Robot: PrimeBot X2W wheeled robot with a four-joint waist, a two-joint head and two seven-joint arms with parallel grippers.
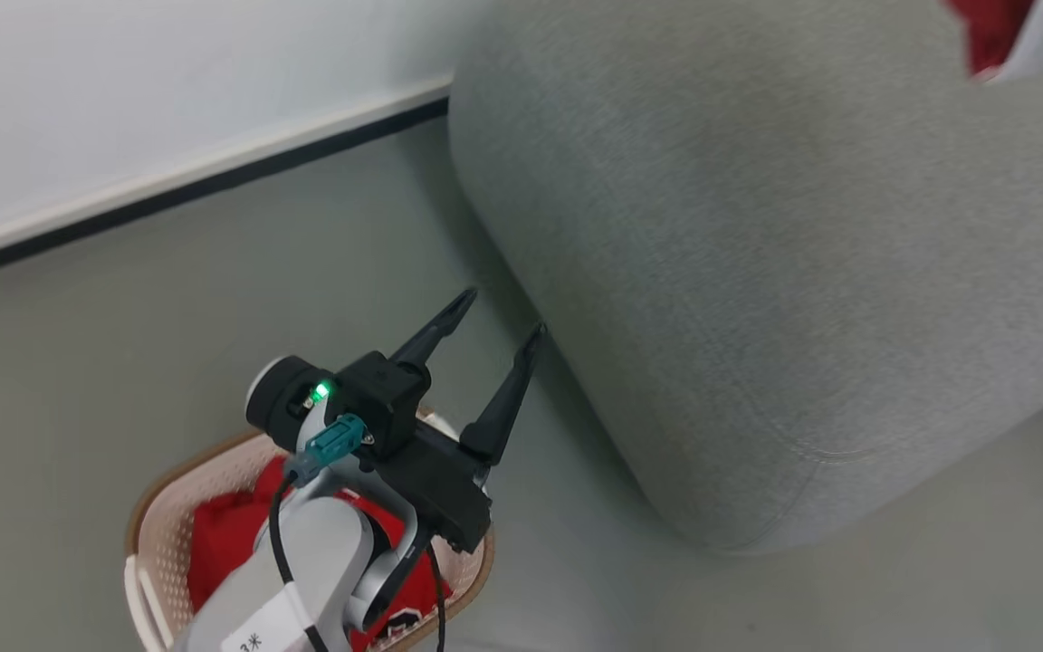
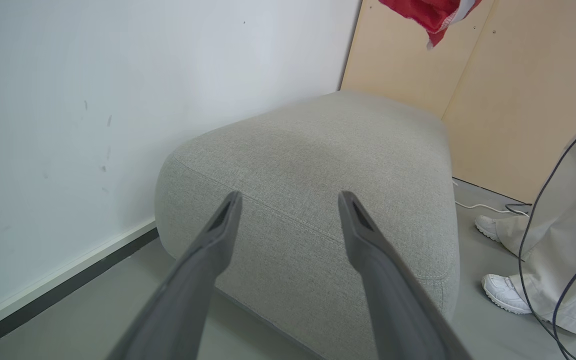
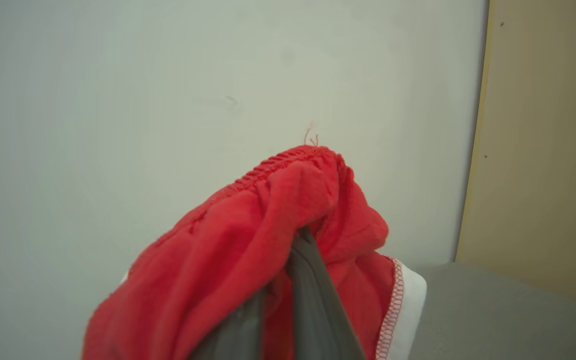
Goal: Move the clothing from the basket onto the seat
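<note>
My left gripper (image 1: pixel 499 312) hangs open above the basket (image 1: pixel 155 512), fingers pointing at the near edge of the grey seat (image 1: pixel 757 263); nothing is between its fingers (image 2: pixel 218 235). Red clothing (image 1: pixel 223 543) lies in the cream basket, partly hidden by my left forearm. In the right wrist view my right gripper (image 3: pixel 295 235) is shut on a red garment with white trim (image 3: pixel 248 240), which drapes over its fingers. That garment (image 1: pixel 1019 32) hangs high over the far corner of the seat (image 2: pixel 318 165), and its lower edge (image 2: pixel 430 15) shows at the top of the left wrist view.
A white wall with a dark baseboard (image 1: pixel 186 186) runs behind the seat. Pale wooden panels (image 2: pixel 518 90) stand at its far side. A person's legs and white shoes (image 2: pixel 505 292) stand on the floor right of the seat, beside cables (image 2: pixel 543 200).
</note>
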